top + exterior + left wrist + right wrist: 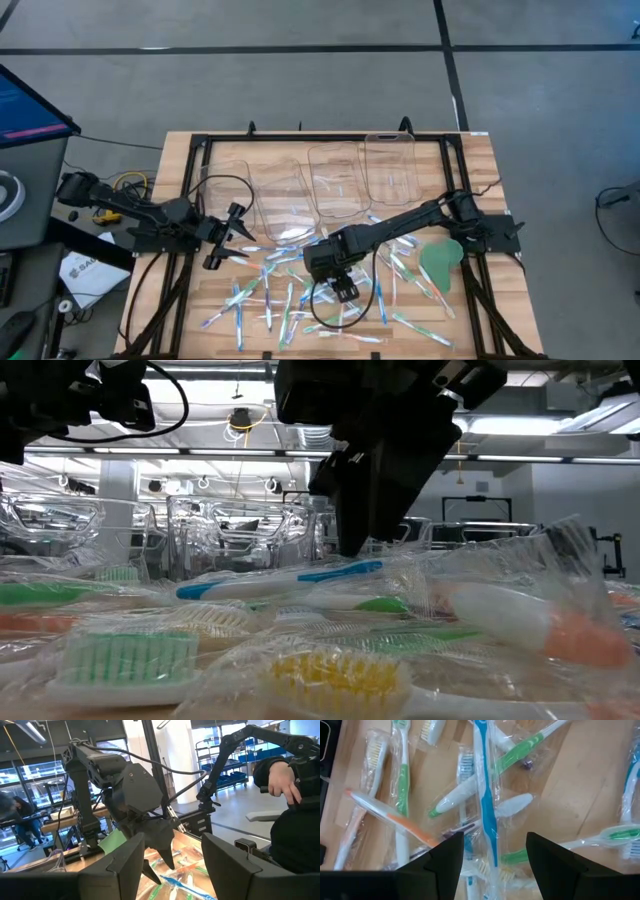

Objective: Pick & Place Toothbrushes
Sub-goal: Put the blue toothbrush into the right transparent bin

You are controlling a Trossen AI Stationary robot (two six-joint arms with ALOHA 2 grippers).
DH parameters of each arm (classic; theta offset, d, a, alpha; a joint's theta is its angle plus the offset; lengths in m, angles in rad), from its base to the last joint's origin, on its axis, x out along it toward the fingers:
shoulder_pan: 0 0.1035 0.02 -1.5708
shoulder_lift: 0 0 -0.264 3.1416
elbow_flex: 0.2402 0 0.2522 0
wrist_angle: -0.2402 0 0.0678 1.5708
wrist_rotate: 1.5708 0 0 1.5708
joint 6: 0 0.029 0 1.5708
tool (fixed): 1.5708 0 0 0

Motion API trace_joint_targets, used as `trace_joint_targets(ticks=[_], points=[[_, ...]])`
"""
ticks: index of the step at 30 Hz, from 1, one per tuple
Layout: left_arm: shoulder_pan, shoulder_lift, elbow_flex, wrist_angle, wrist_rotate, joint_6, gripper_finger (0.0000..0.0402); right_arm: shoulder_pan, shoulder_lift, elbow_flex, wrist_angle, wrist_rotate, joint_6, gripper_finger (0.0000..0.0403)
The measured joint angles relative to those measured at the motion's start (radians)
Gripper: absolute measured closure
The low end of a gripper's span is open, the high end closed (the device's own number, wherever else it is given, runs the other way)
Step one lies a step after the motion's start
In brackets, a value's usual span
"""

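- The toothbrushes (300,300), each in a clear wrapper, lay scattered across the front half of the wooden worktop (480,160), many crossing one another; their accents were blue, green and orange.
- A blue-handled toothbrush (484,810) lay lengthwise on top of the heap, in line with the gap between the right gripper's (343,291) jaws.
- The right gripper hung over the middle of the heap, pointing down, its jaws apart and holding nothing.
- The left gripper (232,240) hovered at the worktop's left side, near the heap's left edge, jaws apart and empty.
- Four clear bins (335,180) stood in a row at the back of the worktop.
- A flat green leaf-shaped piece (440,258) lay on the right, beside the right arm.
- A person's hand (280,782) showed in the room beyond.
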Motion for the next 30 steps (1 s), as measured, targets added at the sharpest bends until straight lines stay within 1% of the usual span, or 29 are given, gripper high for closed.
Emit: trace_joint_targets(ticks=[9, 11, 15, 18, 30], points=[[0.0, 0.0, 0.0, 0.0, 0.0, 0.0, 0.0211, -0.004, 0.0, -0.002, -0.016, -0.022, 0.0, 0.0194], [0.0, 0.0, 0.0, 0.0, 0.0, 0.0, 0.0211, -0.011, -0.002, -0.022, -0.004, -0.029, -0.01, 0.0194], [0.0, 0.0, 0.0, 0.0, 0.0, 0.0, 0.0211, -0.044, -0.001, -0.081, 0.068, -0.122, -0.006, 0.0198], [0.0, 0.0, 0.0, 0.0, 0.0, 0.0, 0.0211, -0.055, -0.001, -0.076, 0.074, -0.127, -0.013, 0.0202], [0.0, 0.001, 0.0, 0.0, 0.0, 0.001, 0.0211, -0.064, -0.001, -0.073, 0.069, -0.162, -0.029, 0.0241]])
